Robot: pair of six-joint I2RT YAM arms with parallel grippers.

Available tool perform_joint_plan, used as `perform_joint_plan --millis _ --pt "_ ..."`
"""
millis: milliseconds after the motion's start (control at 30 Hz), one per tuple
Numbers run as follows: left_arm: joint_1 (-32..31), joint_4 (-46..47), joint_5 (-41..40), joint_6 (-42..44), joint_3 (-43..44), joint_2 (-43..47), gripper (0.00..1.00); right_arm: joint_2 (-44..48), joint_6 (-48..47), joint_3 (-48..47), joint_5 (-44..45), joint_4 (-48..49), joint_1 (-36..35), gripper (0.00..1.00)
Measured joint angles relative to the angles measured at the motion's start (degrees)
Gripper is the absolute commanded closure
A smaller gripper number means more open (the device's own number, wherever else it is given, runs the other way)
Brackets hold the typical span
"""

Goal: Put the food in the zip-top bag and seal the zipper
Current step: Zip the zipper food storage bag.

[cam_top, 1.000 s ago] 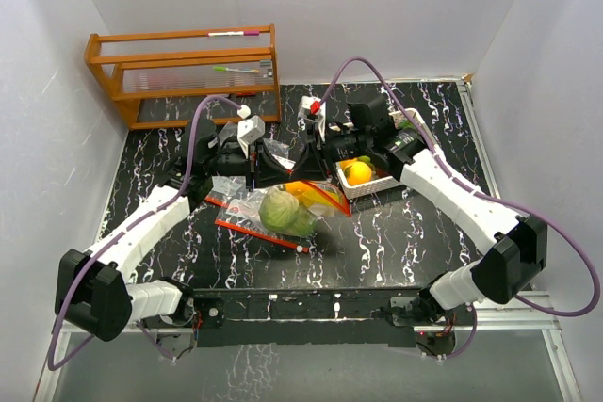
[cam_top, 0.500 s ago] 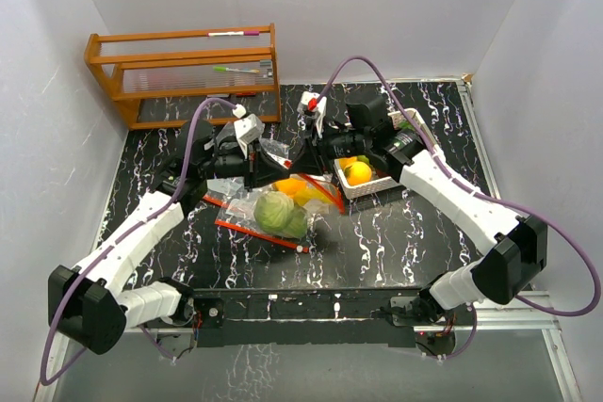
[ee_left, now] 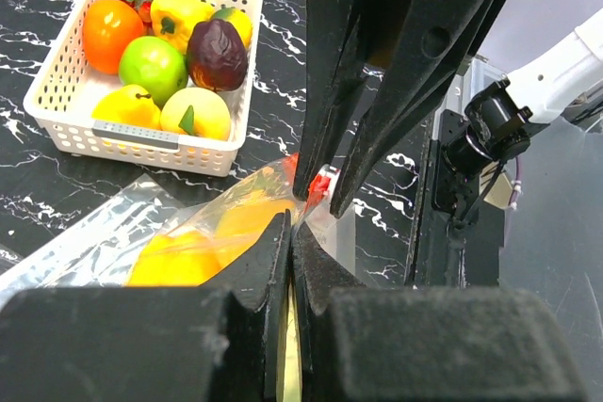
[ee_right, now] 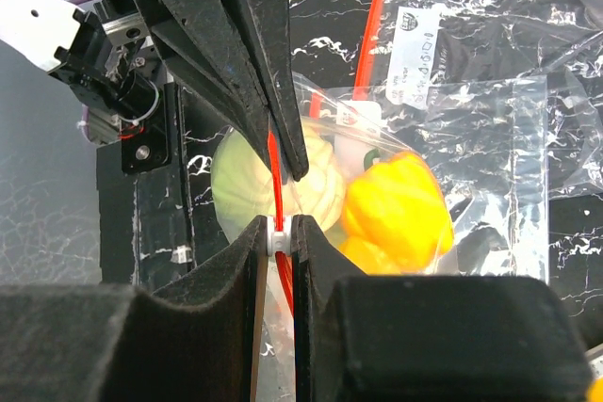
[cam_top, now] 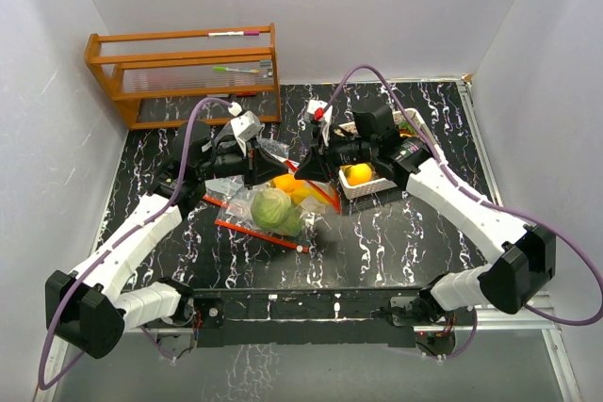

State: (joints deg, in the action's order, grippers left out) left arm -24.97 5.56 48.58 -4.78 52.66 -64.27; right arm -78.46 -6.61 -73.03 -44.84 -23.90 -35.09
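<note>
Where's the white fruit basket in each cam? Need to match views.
Top external: white basket, right of centre on the table.
Left wrist: upper left corner.
Right wrist: not in it.
Shared landmark: the zip-top bag, seen in all three views.

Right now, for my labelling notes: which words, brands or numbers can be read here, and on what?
White label on the clear bag lying flat: has print, too small and blurred to read.
Pens on the wooden rack: no markings legible.
Nothing else shows any text.
</note>
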Motion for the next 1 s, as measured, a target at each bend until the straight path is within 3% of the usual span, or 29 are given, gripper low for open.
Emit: perform_joint_plan --millis 467,1000 --pt "0.0 -0.3 -4.7 -0.8 0.0 2.8 1.0 4.2 -1.2 6.1 2.8 0.4 0.6 0.85" --pt "-0.3 1.0 -20.2 -1.9 0.9 6.9 1.0 11.9 2.4 16.5 9.3 6.0 3.9 0.85"
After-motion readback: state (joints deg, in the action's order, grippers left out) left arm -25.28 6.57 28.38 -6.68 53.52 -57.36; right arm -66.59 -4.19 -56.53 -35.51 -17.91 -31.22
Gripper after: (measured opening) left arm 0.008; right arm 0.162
